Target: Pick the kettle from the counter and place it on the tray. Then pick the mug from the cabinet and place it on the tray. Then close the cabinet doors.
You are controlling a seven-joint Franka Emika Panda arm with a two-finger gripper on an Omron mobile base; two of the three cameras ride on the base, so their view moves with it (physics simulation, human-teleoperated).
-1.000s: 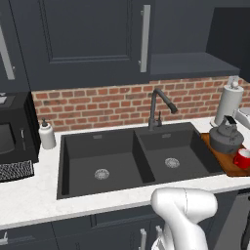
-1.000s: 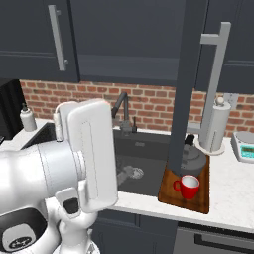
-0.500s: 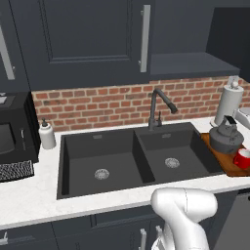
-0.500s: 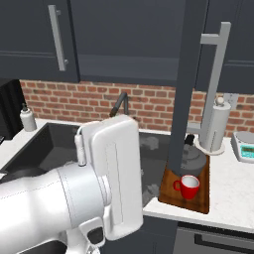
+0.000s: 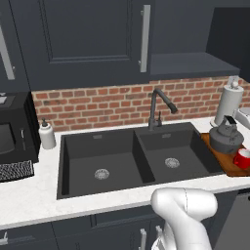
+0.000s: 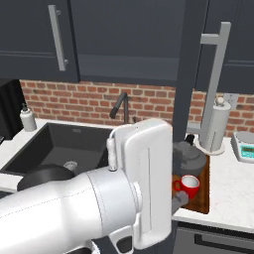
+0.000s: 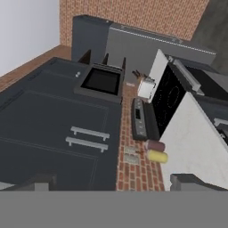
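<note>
- Where the arm (image 6: pixel 124 198) fills the lower left of the right base view, its white body hides the near counter edge; its shoulder sits at bottom centre-right of the left base view.
- Gripper (image 7: pixel 111 181): two dark fingertips show at the bottom edge of the hand view, set wide apart with nothing between them; jaws are open.
- Counter (image 5: pixel 29 200): white speckled worktop runs across the lower part of the left base view, with the black double sink (image 5: pixel 132 156) set in its middle.
- Tray (image 6: pixel 201 191): brown board lies on the counter at centre right of the right base view, just right of the sink.
- Mug (image 6: pixel 188 186): red, upright on the near part of the tray, in front of the kettle.
- Kettle (image 5: pixel 226 138): dark grey, upright on the tray behind the mug, at the right edge of the left base view.
- Paper-towel roll (image 6: pixel 216 126): stands on the counter behind the tray, near the brick wall (image 5: pixel 102 105).
- Faucet (image 5: pixel 158 107): dark, rises behind the sink at frame centre.
- Soap dispenser (image 5: pixel 47 135) and black microwave (image 5: pixel 14 129): at the left, against the wall.
- Cabinet doors: one door (image 6: pixel 186 74) stands open, seen edge-on at upper centre-right of the right base view; the door with the silver handle (image 5: pixel 145 36) at upper centre of the left base view is shut.
- Cabinet (image 5: pixel 188 63): dark shelf exposed at upper right of the left base view.
</note>
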